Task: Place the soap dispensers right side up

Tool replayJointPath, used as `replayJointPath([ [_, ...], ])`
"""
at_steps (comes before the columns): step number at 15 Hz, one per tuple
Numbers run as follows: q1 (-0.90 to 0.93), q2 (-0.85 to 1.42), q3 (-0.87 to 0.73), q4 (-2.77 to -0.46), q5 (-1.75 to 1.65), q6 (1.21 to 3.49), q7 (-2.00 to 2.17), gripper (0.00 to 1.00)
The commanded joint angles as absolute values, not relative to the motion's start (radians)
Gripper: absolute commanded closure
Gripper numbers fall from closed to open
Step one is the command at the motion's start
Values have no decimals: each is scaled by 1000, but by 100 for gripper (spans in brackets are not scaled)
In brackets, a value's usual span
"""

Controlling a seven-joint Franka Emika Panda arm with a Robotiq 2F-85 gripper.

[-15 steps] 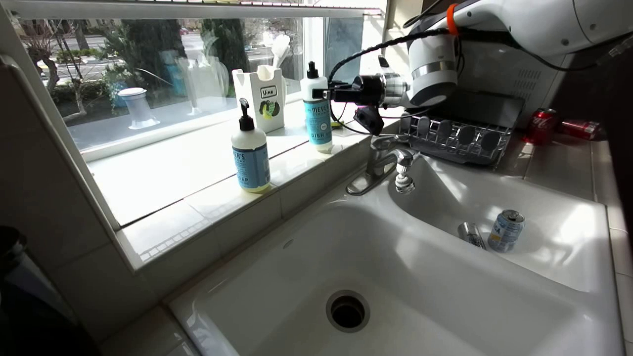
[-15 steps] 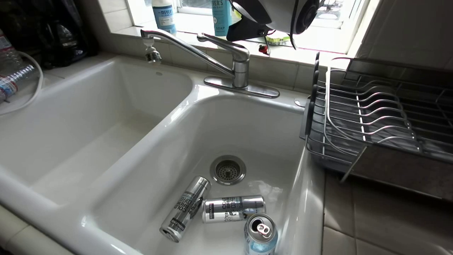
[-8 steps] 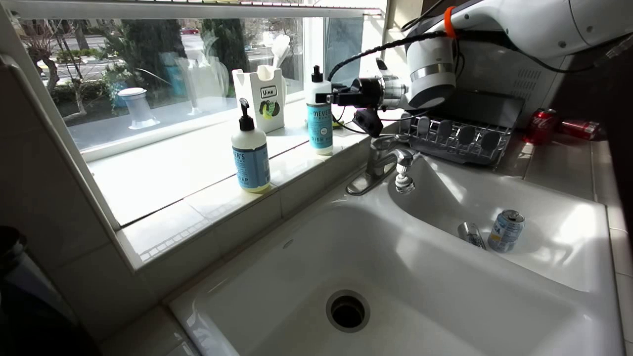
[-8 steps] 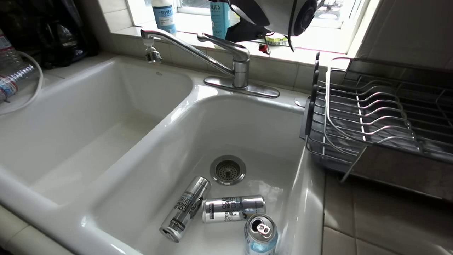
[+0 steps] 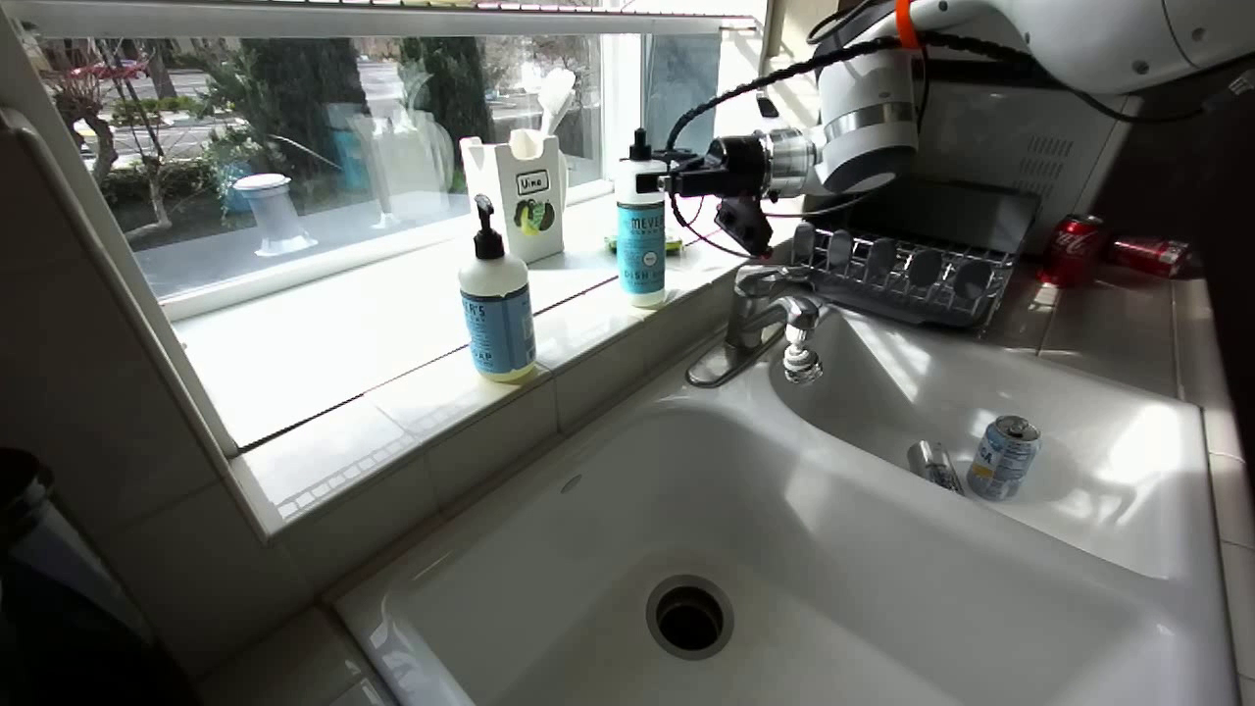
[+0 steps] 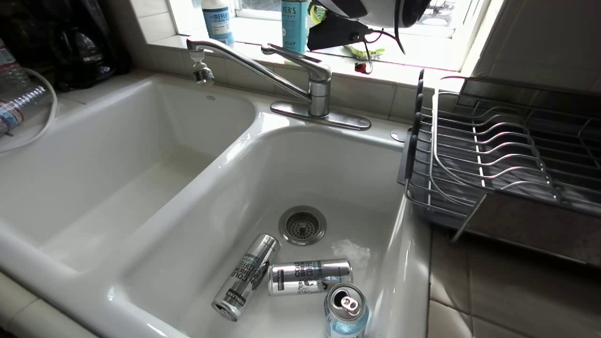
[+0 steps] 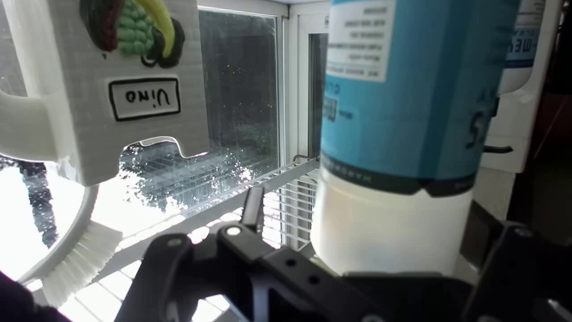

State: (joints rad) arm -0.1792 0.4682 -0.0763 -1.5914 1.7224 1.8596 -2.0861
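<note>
Upright pair of plastic soap dispensers (image 5: 500, 333) with blue labels and black tops

Both soap dispensers stand upright on the white tiled windowsill (image 5: 333, 446), apart from each other. The nearer, in an exterior view, carries a black pump head (image 5: 486, 240) and stands well clear of the black two-fingered pincer (image 5: 655, 182). The farther dispenser (image 5: 642, 257), labelled in teal, rises between the fingers (image 7: 254, 210) at the level of its pale shoulder. The pincer is spread wide and has hold of nothing: in the wrist view a gap separates one finger from the dispenser, whereas contact on the opposite side cannot be determined. Toward the window (image 5: 294, 147) stands a white carton-shaped container (image 5: 515, 206) lettered "Vino", with a white brush (image 5: 556, 98) rising from it. Below, a chrome tap (image 6: 319, 91) is mounted on a white double-basin sink (image 6: 188, 195). One basin contains two silver cylindrical cans (image 6: 310, 277) on their sides and a blue-and-white can (image 6: 346, 312) standing upright. Beside the sink are a wire dish rack (image 6: 469, 141) and a tiled tabletop (image 5: 1108, 333), with one red can (image 5: 1071, 250) upright and a second red can (image 5: 1149, 257) on its side
</note>
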Motion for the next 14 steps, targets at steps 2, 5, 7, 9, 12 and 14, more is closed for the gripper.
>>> replayJointPath([
  [2,-134,327,-132,-1684,1590,2024,-2006,0],
  [5,-125,263,-132,-1710,1484,2093,-1927,0],
  [7,-125,242,-124,-1716,1414,2103,-1874,0],
  [9,-123,231,-118,-1723,1352,2099,-1825,0],
  [12,-113,196,-117,-1753,1280,2146,-1757,0],
  [14,-110,159,-117,-1777,1234,2187,-1717,0],
])
